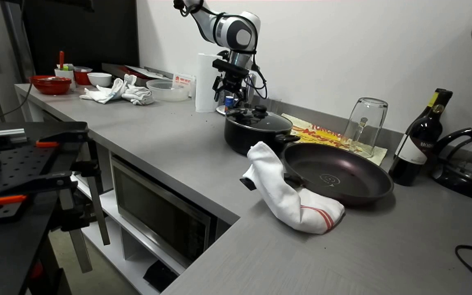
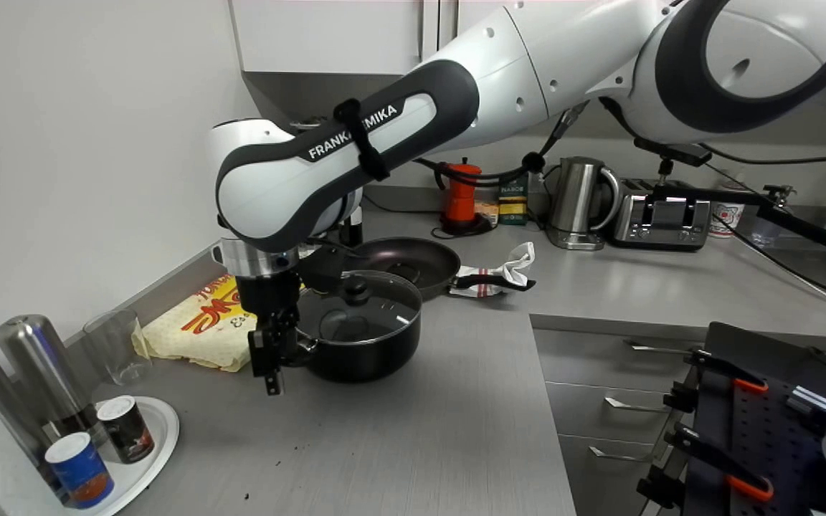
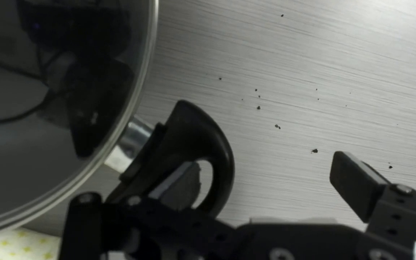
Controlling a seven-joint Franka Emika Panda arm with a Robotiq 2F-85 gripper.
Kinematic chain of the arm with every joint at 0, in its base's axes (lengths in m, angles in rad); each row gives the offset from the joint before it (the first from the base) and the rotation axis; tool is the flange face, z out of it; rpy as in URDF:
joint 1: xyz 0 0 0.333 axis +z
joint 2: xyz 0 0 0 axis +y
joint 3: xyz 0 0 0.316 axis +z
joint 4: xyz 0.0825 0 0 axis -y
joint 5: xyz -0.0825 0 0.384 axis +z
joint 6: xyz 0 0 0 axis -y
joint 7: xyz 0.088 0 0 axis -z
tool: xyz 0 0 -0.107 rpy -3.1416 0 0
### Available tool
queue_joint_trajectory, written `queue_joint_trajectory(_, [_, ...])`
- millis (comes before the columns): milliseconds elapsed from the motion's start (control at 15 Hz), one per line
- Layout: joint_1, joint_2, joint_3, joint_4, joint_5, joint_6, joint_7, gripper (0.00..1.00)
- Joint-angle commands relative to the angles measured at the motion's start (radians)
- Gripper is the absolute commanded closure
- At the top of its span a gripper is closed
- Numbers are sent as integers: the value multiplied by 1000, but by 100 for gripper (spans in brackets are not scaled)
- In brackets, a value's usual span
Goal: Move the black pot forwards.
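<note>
The black pot point(image 1: 244, 138) stands on the grey counter with its glass lid and black knob on; it also shows in an exterior view point(image 2: 366, 358). In the wrist view its lid point(image 3: 31, 169) fills the left side, and a black loop handle point(image 3: 208, 130) sticks out from the rim. My gripper point(image 3: 268, 178) is open. One finger is at the opening of the handle loop, and the other is well apart, outside the loop over the counter. My gripper also shows in an exterior view point(image 2: 277, 362), beside the pot. Whether the finger touches the handle I cannot tell.
A black frying pan point(image 1: 336, 176) sits close against the pot, with a white towel point(image 1: 293, 205) by its handle. A yellow-printed packet point(image 2: 205, 322) lies along the wall. A white plate point(image 2: 168, 437) with canisters and a paper towel roll point(image 1: 205, 88) stand near the gripper.
</note>
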Motion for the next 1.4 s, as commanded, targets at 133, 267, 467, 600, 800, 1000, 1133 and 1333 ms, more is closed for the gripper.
queue_joint_trajectory(133, [21, 66, -11, 107, 21, -48, -31, 0])
queue_joint_trajectory(267, [27, 73, -15, 128, 17, -55, -32, 0])
queue_joint_trajectory(467, [20, 70, -1, 144, -8, -53, -26, 0])
queue_joint_trajectory(600, [19, 70, -3, 158, -9, -54, -26, 0])
queue_joint_trajectory(800, [9, 73, -4, 162, -7, -55, -27, 0])
queue_joint_trajectory(1000, [5, 77, -1, 155, -4, -52, -28, 0])
queue_joint_trajectory(1133, [6, 80, 1, 150, -3, -52, -29, 0])
queue_joint_trajectory(1333, [7, 83, 4, 139, -3, -50, -29, 0])
